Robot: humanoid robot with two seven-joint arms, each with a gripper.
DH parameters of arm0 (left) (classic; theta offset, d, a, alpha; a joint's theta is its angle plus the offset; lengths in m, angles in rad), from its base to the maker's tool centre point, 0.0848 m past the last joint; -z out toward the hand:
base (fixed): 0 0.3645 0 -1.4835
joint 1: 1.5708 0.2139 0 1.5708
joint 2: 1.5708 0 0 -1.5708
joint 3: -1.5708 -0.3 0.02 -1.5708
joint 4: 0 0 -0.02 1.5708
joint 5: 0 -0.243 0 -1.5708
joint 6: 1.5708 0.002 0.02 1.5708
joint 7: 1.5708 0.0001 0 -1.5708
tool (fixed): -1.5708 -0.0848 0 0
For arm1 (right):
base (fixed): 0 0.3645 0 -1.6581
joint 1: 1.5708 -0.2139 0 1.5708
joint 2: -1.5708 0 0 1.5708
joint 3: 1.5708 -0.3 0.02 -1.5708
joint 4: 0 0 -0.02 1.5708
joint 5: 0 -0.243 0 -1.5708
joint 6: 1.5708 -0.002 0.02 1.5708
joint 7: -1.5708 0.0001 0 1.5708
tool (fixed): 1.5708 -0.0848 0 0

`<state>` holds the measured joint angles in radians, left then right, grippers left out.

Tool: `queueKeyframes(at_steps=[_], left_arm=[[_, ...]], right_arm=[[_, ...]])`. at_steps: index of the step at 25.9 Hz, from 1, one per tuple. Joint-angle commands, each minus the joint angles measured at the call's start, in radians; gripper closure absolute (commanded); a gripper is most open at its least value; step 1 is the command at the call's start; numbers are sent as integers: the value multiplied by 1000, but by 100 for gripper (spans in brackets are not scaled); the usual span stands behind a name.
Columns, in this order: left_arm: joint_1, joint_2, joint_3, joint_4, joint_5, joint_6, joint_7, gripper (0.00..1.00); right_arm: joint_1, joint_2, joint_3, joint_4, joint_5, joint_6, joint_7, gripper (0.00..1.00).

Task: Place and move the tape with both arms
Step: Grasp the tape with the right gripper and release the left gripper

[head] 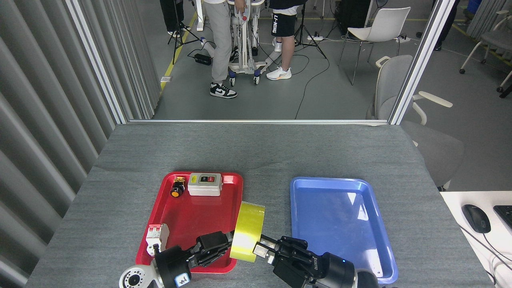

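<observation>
The tape (247,232), a glossy yellow roll, stands on edge and tilted in the gap between the red tray (188,218) and the blue tray (340,224), low in the head view. My left gripper (224,244) reaches in from the lower left, its black fingers shut on the roll's left side. From the lower right, my right gripper (262,247) meets the roll's right edge, with its silver-padded fingertips against the rim. Whether those fingers have closed is hidden by the roll.
The red tray holds a grey switch box (205,184), a black-and-orange push button (177,188) and a white breaker (157,238). Nothing lies in the blue tray. People's legs (222,48), a wheeled stand and chairs are beyond the table's far edge. A mouse (476,218) lies on the desk at right.
</observation>
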<state>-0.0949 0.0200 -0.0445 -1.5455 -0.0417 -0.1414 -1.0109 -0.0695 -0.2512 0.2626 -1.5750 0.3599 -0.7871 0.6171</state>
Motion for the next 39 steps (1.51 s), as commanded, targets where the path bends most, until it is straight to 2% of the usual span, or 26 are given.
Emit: queueKeyframes(at_steps=[1,29,35,39], left_arm=[[0,0,6,-1,0,-3,-8,89],[4,3,31,-2,2,-41,-11,89],[4,3,31,-2,2,-41,-11,89],[4,3,31,-2,2,-41,-11,89]], right_arm=[[-21,1,0,27,1,2,-7,64],[-38,-16,17,10,-6,2,-5,47],[-32,-48,37,-8,-6,2,-2,42],[-27,-49,49,-39,-4,2,-4,39]])
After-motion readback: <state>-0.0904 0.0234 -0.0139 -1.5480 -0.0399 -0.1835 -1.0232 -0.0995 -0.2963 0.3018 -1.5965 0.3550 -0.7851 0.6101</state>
